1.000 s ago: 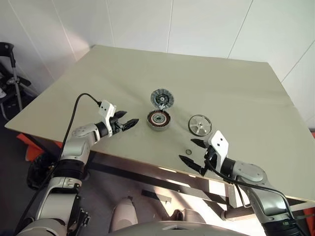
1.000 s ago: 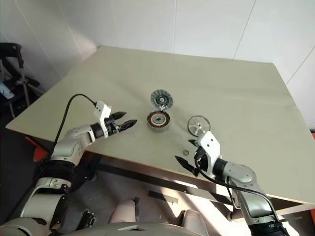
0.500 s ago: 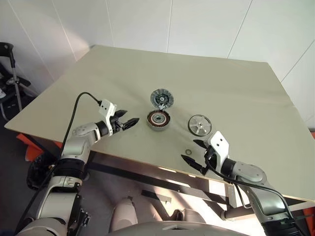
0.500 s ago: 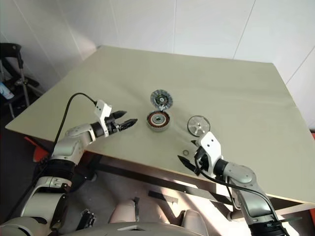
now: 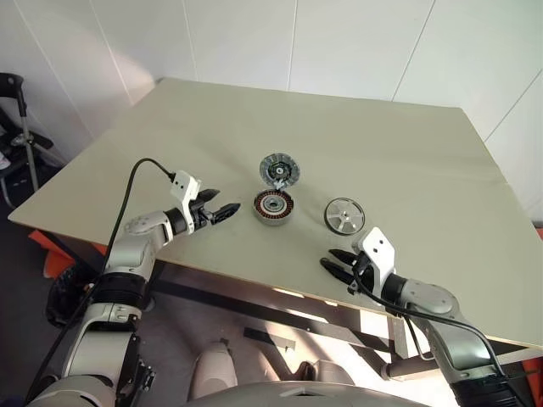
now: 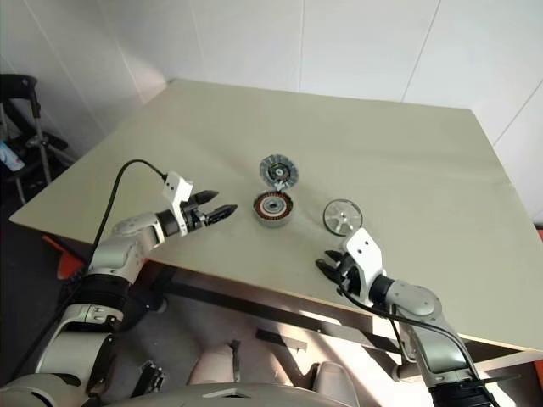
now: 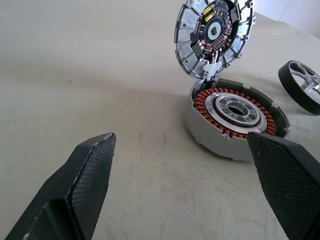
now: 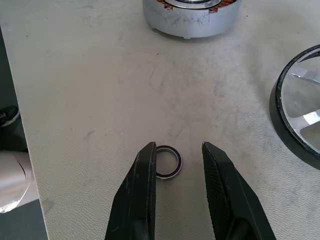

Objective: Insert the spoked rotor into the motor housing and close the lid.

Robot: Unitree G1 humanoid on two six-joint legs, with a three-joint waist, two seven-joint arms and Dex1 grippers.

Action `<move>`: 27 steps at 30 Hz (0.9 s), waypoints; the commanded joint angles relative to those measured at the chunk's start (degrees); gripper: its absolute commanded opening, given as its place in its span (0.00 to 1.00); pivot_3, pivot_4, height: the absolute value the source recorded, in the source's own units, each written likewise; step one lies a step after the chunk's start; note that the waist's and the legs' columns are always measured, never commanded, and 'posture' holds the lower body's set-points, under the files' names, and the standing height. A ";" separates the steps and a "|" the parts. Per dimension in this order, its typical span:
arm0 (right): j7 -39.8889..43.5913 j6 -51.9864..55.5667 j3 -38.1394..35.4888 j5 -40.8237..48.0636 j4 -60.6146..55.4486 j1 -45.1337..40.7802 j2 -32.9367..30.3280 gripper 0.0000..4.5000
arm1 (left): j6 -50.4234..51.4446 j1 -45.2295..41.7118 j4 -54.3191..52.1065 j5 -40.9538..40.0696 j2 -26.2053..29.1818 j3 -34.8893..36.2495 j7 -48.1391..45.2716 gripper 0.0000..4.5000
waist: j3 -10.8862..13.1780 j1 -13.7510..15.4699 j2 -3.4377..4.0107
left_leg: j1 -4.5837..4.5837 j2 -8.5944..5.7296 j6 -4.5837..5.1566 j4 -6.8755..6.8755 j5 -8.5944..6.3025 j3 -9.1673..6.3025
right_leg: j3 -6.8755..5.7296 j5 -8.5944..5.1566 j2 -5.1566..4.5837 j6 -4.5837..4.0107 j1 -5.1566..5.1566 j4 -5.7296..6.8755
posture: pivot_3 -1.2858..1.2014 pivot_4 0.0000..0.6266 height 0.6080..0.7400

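Near the table edge, right tool (image 8: 177,160) half-narrowed around small ring (image 8: 167,161) (one finger touching), left tool (image 7: 190,165) wide, empty.

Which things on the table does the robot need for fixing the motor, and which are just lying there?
Needed:
spoked rotor
motor housing
lid
small metal ring, between the right gripper fingers

Just lying there:
nothing

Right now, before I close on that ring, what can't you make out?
- Small ring: whether the right gripper touches it; one finger overlaps its edge.
- Spoked rotor: cut off by the right wrist view's edge.
- Motor housing: its top is cut off there.
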 commanded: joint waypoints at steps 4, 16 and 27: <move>2.93 2.49 0.64 2.70 -4.63 1.96 -1.23 0.35 | 0.03 -0.78 -1.65 -0.12 1.23 0.77 -0.39 0.99 | -0.01 0.04 -0.01 | 0.00 0.00 0.00 0.00 0.00 -0.01 | -0.01 0.00 0.00 0.00 0.01 -0.01 | 0.52 0.00 1.00; 1.45 0.70 0.82 0.51 -0.53 -0.98 -0.19 0.35 | -0.02 -1.02 -1.60 -0.11 1.15 0.55 -0.24 0.99 | -0.01 0.01 -0.02 | 0.07 0.00 0.00 0.01 0.00 -0.01 | 0.00 0.00 0.00 0.00 0.06 0.02 | 0.52 0.00 1.00; 2.72 -2.12 0.83 0.43 2.97 0.28 -0.73 0.35 | -0.10 -0.75 -1.84 -0.17 1.78 0.89 -0.32 0.99 | -0.04 -0.01 -0.06 | 0.19 0.00 0.00 0.02 0.00 -0.01 | 0.00 0.00 0.00 0.00 0.20 0.03 | 0.52 0.00 1.00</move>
